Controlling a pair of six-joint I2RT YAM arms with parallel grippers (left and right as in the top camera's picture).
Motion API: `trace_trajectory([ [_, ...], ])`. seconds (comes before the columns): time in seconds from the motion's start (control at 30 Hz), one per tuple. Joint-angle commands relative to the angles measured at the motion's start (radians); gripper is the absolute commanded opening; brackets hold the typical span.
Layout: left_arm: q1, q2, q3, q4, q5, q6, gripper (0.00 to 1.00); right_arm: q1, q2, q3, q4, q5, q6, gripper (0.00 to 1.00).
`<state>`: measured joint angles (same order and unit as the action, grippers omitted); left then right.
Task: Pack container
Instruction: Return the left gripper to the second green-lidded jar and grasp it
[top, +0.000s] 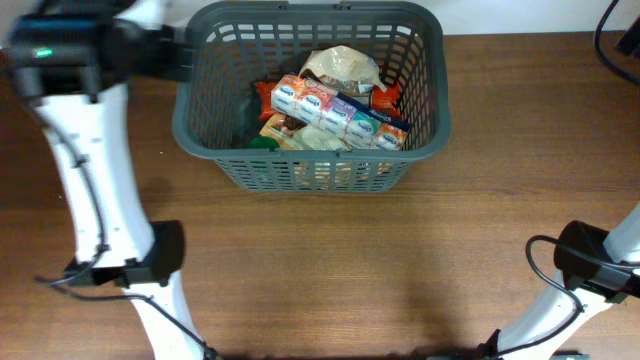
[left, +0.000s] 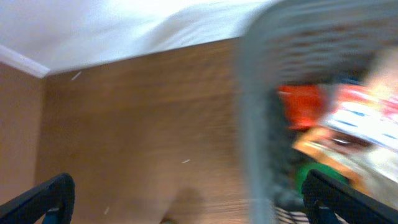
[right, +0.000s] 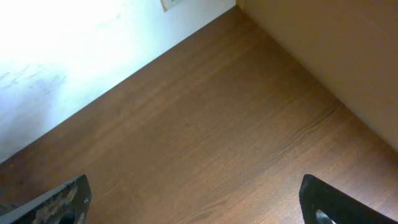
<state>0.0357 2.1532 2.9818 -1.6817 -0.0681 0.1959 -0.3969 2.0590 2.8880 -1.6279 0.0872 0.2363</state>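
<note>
The dark grey basket (top: 200, 130) stands at the back middle of the table, filled with snack packs, a white-and-blue carton row (top: 335, 110) and a crinkled bag (top: 342, 65). In the left wrist view the basket's rim (left: 252, 118) is blurred, with orange and white packs inside. My left gripper (left: 186, 202) is open and empty, high above the table beside the basket's left rim. In the overhead view it shows blurred at the basket's left rim. My right gripper (right: 196, 199) is open and empty over bare wood; it does not show in the overhead view.
The right arm's base (top: 590, 260) sits at the front right and the left arm's base (top: 150, 255) at the front left. A black cable (top: 615, 50) lies at the back right corner. A white wall (right: 74, 56) borders the table.
</note>
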Motion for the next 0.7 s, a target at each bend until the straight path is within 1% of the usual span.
trace_trajectory([
  [0.0, 0.127, -0.003, -0.053, -0.006, 0.011, -0.065, 0.99, -0.003, -0.008, -0.005, 0.000, -0.001, 0.012, 0.99],
  [0.13, 0.245, -0.003, -0.236, -0.006, 0.113, -0.064, 0.99, -0.003, -0.008, -0.005, 0.000, -0.001, 0.012, 0.99],
  [0.2, 0.287, -0.003, -0.355, -0.006, 0.114, -0.056, 0.99, -0.003, -0.008, -0.005, 0.000, -0.001, 0.012, 0.99],
  [0.3, 0.341, -0.003, -0.550, -0.006, 0.114, -0.007, 0.99, -0.003, -0.008, -0.005, 0.000, -0.001, 0.012, 0.99],
  [0.33, 0.370, -0.003, -0.650, -0.003, 0.119, -0.007, 0.99, -0.003, -0.008, -0.005, 0.000, -0.002, 0.012, 0.99],
  [0.57, 0.433, -0.003, -0.913, 0.035, 0.140, 0.024, 0.99, -0.003, -0.008, -0.005, 0.000, -0.001, 0.012, 0.99],
  [0.67, 0.437, -0.003, -1.023, 0.098, 0.140, 0.023, 0.99, -0.003, -0.008, -0.005, 0.000, -0.001, 0.012, 0.99],
])
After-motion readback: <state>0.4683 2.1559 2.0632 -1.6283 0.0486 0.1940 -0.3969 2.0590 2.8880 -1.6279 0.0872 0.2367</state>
